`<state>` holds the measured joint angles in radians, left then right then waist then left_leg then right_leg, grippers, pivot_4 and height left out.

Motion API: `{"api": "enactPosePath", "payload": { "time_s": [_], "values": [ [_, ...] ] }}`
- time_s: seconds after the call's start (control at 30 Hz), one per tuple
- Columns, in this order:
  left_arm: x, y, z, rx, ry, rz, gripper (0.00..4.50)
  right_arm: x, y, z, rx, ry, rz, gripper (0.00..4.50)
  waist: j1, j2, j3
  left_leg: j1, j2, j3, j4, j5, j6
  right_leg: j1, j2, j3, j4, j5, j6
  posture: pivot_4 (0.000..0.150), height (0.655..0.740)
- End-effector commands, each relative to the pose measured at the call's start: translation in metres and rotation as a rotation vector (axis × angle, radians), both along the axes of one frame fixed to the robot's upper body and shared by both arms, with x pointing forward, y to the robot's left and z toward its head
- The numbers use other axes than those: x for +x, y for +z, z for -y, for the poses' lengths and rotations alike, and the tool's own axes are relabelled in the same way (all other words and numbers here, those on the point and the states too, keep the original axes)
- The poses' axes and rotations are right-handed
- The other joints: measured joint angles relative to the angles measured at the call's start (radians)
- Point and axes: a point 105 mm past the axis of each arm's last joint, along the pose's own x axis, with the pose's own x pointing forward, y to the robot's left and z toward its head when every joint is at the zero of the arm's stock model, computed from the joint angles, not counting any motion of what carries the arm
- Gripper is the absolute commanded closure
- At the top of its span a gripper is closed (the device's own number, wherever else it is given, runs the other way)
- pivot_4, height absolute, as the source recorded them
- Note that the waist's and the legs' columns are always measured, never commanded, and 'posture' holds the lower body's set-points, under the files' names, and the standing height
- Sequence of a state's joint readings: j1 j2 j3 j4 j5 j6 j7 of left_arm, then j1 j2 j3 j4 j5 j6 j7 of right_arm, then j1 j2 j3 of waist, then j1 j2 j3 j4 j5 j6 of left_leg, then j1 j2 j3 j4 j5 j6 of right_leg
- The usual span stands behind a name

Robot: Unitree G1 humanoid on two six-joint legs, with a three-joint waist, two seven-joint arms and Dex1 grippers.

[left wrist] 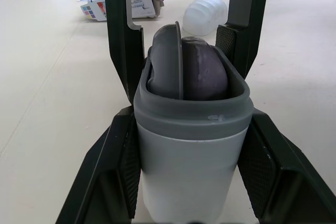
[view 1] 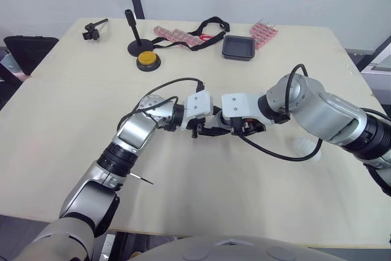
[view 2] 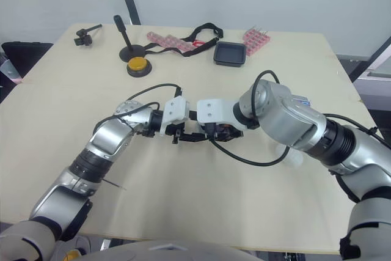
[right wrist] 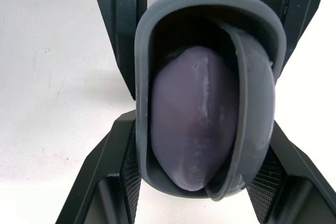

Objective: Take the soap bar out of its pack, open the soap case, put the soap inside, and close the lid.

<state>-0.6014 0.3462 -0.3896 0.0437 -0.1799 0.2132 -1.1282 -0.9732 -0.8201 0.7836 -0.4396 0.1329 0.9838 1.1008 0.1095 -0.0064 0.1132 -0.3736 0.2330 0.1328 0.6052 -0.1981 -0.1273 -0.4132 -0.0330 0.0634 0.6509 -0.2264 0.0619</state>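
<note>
Over the middle of the table my left gripper [view 1: 204, 130] is shut on the soap case [left wrist: 191, 156], a white tub with a grey rim. Inside it sits the purple soap bar [right wrist: 191, 129] beside a grey inner tray [left wrist: 168, 61]. My right gripper [view 1: 239, 128] faces the case's mouth, shut on the case, its fingers [right wrist: 122, 156] straddling the rim. The case's white ribbed lid [left wrist: 206, 15] lies on the table under my right forearm, also visible as a pale shape [view 1: 305, 148]. The emptied soap pack [left wrist: 122, 1] lies near the lid.
At the table's far side stand a black square tray [view 1: 238, 47], a yellow button [view 1: 146, 60], a black stand [view 1: 135, 35], pink racks [view 1: 263, 32] and a black strap [view 1: 208, 29]. A thin tie end sticks out from my left forearm.
</note>
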Motion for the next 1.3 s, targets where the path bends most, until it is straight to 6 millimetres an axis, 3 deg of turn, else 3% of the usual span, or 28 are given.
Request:
{"api": "enactPosePath", "payload": {
  "time_s": [0.03, 0.57, 0.67, 0.93, 1.0, 1.13, 1.3],
  "values": [
    [0.002, 0.003, 0.001, 0.004, 0.005, 0.024, 2.12, -0.001, 0.017, -0.007, 0.049, 0.04, 0.066, 2.3, 0.0, 0.0, 0.0, 0.0, 0.0, 0.0, 0.0, 0.0, 0.0, 0.0, 0.0, 0.0, 0.0, 0.0, 0.0, 0.15, 0.7395],
    [0.003, 0.004, 0.003, -0.022, 0.016, 0.023, 2.12, -0.001, 0.012, -0.011, 0.083, 0.024, 0.034, 2.3, 0.0, 0.0, 0.0, 0.0, 0.0, 0.0, 0.0, 0.0, 0.0, 0.0, 0.0, 0.0, 0.0, 0.0, 0.0, 0.15, 0.7395],
    [0.003, 0.004, 0.003, -0.023, 0.013, 0.022, 2.58, -0.001, 0.012, -0.011, 0.082, 0.028, 0.039, 2.3, 0.0, 0.0, 0.0, 0.0, 0.0, 0.0, 0.0, 0.0, 0.0, 0.0, 0.0, 0.0, 0.0, 0.0, 0.0, 0.15, 0.7395],
    [0.006, 0.0, -0.001, 0.01, 0.027, 0.052, 2.58, 0.002, 0.015, -0.014, 0.114, 0.017, 0.056, 2.3, 0.0, 0.0, 0.0, 0.0, 0.0, 0.0, 0.001, 0.0, 0.0, 0.0, 0.0, 0.0, 0.0, 0.0, 0.0, 0.15, 0.7395],
    [0.007, 0.0, -0.001, 0.011, 0.029, 0.055, 2.58, 0.004, 0.016, -0.014, 0.12, 0.011, 0.061, 1.39, -0.001, 0.0, 0.0, 0.0, 0.0, 0.0, 0.001, 0.0, 0.0, 0.0, 0.0, 0.0, 0.0, 0.0, 0.0, 0.15, 0.7395],
    [0.007, 0.0, -0.001, 0.002, 0.031, 0.052, 2.58, 0.004, 0.015, -0.009, 0.107, 0.011, 0.069, 0.09, 0.001, 0.0, 0.0, 0.0, 0.0, 0.0, 0.001, 0.0, 0.0, 0.0, 0.0, 0.0, 0.001, 0.0, 0.0, 0.15, 0.7395],
    [0.008, 0.001, -0.01, -0.008, 0.054, 0.065, 2.58, 0.008, 0.007, 0.015, 0.065, -0.027, 0.044, 0.03, 0.006, 0.0, 0.0, 0.0, 0.0, 0.0, 0.001, 0.0, 0.0, 0.0, 0.0, 0.0, 0.0, 0.0, 0.0, 0.15, 0.7395]
  ]
}}
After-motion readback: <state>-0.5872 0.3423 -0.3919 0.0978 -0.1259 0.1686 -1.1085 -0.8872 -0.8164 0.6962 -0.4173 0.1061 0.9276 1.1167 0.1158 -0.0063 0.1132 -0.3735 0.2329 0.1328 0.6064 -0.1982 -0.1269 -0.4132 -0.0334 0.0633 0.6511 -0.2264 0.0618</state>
